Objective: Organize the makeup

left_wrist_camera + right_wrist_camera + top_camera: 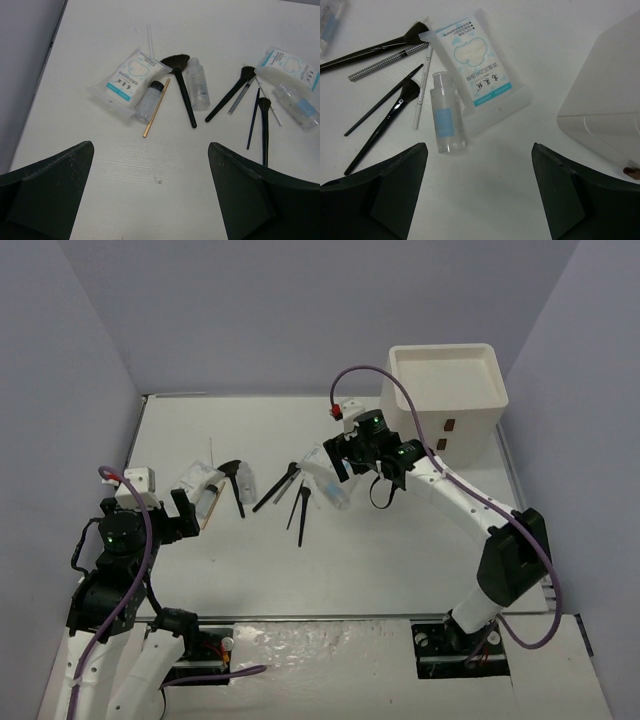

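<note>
The makeup lies in two loose groups on the white table. In the left wrist view I see a white sachet with blue print (127,80), a black-capped vial (149,102), a thin wooden stick (156,107), a fan brush (182,90) and a clear vial (197,90). My left gripper (151,147) stands open over bare table, short of them. In the right wrist view a second sachet (475,62), a clear vial (445,117) and black brushes (385,122) lie just ahead of my right gripper (479,147). It is open, with nothing between its fingers.
The large white drawer box (445,390) stands at the back right, its corner (605,105) close to my right gripper's right finger. Grey walls close in the table on the left, back and right. A white pencil (421,95) and a checkered stick (387,62) lie among the brushes.
</note>
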Controlling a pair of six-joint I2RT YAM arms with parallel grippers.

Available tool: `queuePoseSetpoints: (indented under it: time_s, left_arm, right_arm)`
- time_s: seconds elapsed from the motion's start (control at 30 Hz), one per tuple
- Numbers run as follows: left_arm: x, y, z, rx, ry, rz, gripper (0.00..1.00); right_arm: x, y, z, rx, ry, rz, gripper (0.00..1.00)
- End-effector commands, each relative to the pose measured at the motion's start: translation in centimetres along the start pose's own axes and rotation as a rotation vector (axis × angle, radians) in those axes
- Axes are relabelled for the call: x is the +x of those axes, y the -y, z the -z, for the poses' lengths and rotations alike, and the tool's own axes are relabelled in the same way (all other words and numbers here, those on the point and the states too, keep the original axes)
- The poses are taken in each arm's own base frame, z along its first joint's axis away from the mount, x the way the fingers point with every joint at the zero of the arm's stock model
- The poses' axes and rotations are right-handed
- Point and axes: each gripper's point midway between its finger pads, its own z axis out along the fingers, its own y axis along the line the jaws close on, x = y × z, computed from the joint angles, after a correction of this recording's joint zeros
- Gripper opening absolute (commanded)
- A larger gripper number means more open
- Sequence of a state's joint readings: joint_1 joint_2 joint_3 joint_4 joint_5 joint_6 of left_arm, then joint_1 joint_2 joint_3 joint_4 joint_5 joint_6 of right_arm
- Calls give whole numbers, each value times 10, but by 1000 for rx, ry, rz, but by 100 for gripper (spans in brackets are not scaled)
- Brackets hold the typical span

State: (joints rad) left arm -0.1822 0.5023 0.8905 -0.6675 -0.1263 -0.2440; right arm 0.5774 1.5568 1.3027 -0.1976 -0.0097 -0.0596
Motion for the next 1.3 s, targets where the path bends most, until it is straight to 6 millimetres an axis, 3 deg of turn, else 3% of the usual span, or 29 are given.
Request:
queuePoseSetpoints:
  time_s: [0.0, 0.17, 0.23, 0.4, 0.67, 0.93, 1.07, 1.17, 1.27]
  left_arm:
    - [-19, 3, -3, 4, 67, 25, 97]
    - [-18, 4, -4, 4, 62, 26, 97]
    - [-17, 4, -5, 5, 60, 24, 97]
    - [-17, 5, -6, 11, 56, 25, 97]
    - [-16, 6, -7, 15, 53, 23, 97]
    - [-16, 6, -7, 15, 54, 22, 97]
    - [-16, 6, -7, 13, 53, 23, 97]
    - [-16, 6, -6, 14, 54, 22, 97]
    - [-17, 5, -6, 13, 57, 23, 97]
  right_arm:
    - [-36, -4, -43, -34, 88, 116, 76]
    - [-24, -18, -90, -111, 38, 184, 65]
    - [-30, -20, -95, -119, 48, 199, 64]
    - [-17, -21, -128, -125, 17, 232, 56]
    - [-2, -19, -157, -109, -1, 243, 47]
    - [4, -15, -169, -88, -14, 255, 37]
    - [6, -12, -172, -69, -20, 265, 17]
    - [-4, -10, -168, -55, 0, 268, 0]
    - [-27, -11, -154, -49, 51, 272, 0]
